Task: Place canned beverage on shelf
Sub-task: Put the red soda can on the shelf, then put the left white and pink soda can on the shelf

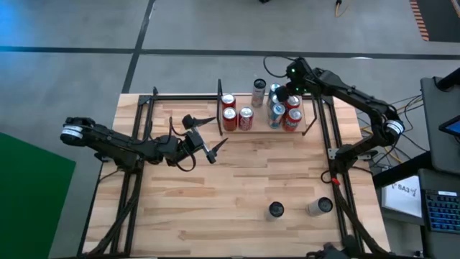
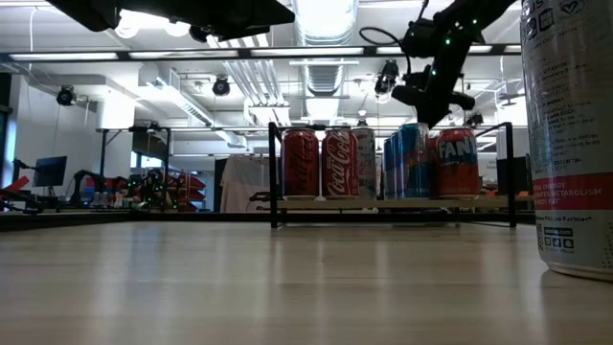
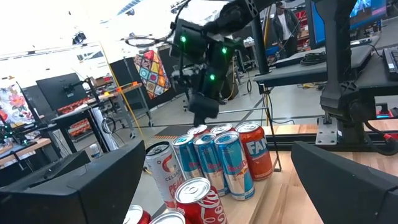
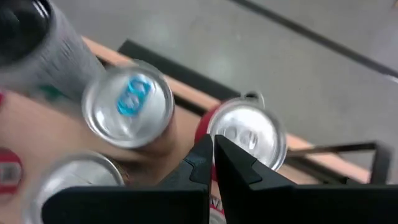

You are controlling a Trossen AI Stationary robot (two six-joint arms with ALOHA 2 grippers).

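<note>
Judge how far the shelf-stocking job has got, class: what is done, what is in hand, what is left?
Done: several cans stand on the shelf. In hand: nothing; the right gripper hangs shut and empty above the shelved cans, and the left gripper hangs open and empty over the table. Left: two cans stand on the table's near side.

Showing pale plank wood with a soft sheen on the table [image 1: 237, 187]; gleaming glossy metal on the cans [image 2: 326, 163]; wearing thin matt black metal rails around the shelf [image 2: 383, 203].
</note>
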